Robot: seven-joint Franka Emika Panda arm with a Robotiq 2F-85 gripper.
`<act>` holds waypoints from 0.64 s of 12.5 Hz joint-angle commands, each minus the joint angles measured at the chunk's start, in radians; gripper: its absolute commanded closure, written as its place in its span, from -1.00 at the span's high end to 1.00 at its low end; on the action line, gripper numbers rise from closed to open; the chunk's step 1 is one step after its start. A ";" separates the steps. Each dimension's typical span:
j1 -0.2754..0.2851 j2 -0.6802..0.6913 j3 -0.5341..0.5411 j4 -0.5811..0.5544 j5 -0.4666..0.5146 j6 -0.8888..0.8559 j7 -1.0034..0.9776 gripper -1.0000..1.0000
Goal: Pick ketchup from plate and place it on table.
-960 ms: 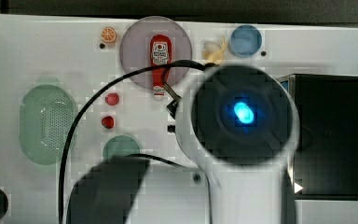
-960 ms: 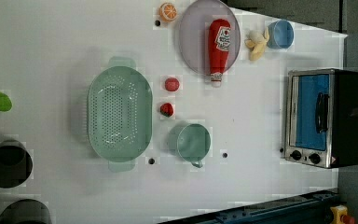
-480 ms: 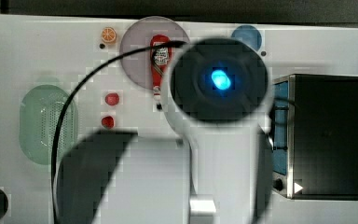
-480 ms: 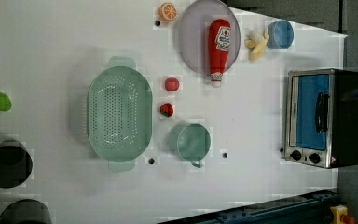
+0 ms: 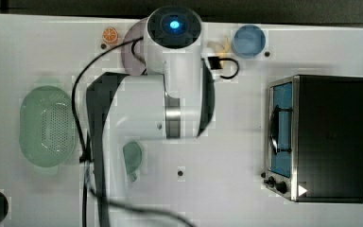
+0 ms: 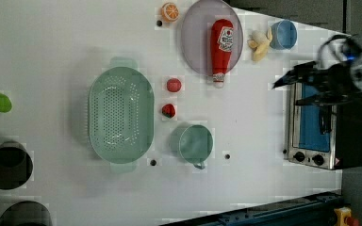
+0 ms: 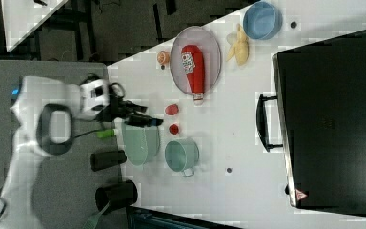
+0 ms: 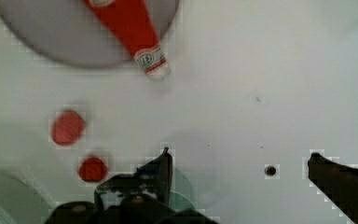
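Dark floor (image 7: 119,28) beyond white tabletop

You won't find a word you can read anywhere here. The ketchup (image 6: 221,44) lying on the plate (image 6: 193,42) carries a white label patch with dark marks on its body, and a small white band with a dark emblem near its pale end, but the lettering on both is too blurred to make out. On the toaster oven (image 6: 327,127), beside the knobs, there is a small red triangular warning sign; its symbol cannot be told.
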 commanded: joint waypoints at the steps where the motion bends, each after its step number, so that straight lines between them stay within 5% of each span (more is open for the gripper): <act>1: 0.019 0.046 -0.007 0.007 -0.006 0.105 -0.235 1.00; 8: 0.066 0.306 -0.007 0.067 -0.179 0.452 -0.318 1.00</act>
